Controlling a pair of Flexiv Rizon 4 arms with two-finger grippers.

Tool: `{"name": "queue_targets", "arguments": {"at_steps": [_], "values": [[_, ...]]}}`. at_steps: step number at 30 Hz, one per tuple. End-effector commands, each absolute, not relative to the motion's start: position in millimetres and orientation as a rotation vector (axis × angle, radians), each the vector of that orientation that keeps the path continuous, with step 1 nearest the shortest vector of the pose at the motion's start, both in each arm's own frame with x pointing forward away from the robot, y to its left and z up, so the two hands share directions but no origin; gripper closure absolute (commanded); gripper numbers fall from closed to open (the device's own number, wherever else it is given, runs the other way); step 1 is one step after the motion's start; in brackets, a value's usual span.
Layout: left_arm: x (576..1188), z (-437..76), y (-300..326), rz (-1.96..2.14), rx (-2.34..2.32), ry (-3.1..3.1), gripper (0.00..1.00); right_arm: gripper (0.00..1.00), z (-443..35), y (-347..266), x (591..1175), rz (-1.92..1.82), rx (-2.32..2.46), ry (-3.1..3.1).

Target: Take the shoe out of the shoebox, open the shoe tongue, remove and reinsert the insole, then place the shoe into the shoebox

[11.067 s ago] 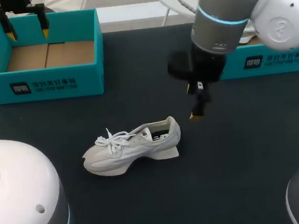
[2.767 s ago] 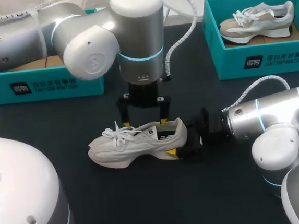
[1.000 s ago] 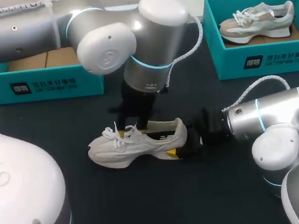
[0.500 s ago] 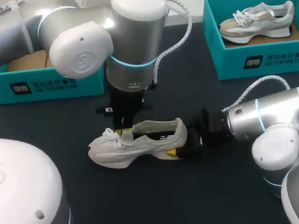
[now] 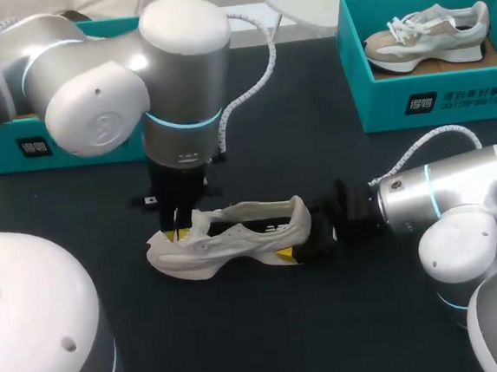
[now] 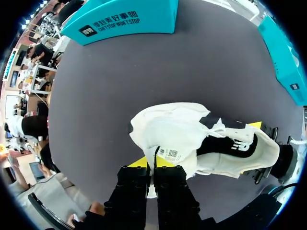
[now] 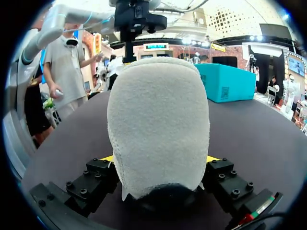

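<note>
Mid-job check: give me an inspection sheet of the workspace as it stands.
surface: dark table.
job's things: white shoe on its sole mid-table, tongue folded forward over the laces; teal shoebox partly hidden behind the left arm.
clutter: second shoebox holding another shoe.
grippers: left gripper shut on the tongue; right gripper shut on the shoe's heel.
cables: white cable on the left arm, another cable on the right arm.
surroundings: people and exhibition booths around the table.
</note>
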State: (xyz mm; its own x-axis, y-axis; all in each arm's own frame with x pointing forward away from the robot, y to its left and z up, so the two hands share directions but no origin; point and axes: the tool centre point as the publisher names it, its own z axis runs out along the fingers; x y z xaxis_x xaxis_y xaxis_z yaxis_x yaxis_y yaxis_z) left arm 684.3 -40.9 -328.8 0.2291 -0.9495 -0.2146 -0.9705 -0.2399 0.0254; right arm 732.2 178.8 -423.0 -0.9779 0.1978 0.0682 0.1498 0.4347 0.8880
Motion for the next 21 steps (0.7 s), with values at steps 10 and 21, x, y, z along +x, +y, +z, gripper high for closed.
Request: {"name": "queue_targets", "arguments": {"at_steps": [10,21], "values": [[683,-369,-7,0.278,-2.497,1.873,0.18,1.0,-428,176,728,1.607,0.324,2.625],[683,-357,-1,0.242,-2.492,1.943,0.0,1.0,-428,176,728,1.607,0.324,2.625]]}}
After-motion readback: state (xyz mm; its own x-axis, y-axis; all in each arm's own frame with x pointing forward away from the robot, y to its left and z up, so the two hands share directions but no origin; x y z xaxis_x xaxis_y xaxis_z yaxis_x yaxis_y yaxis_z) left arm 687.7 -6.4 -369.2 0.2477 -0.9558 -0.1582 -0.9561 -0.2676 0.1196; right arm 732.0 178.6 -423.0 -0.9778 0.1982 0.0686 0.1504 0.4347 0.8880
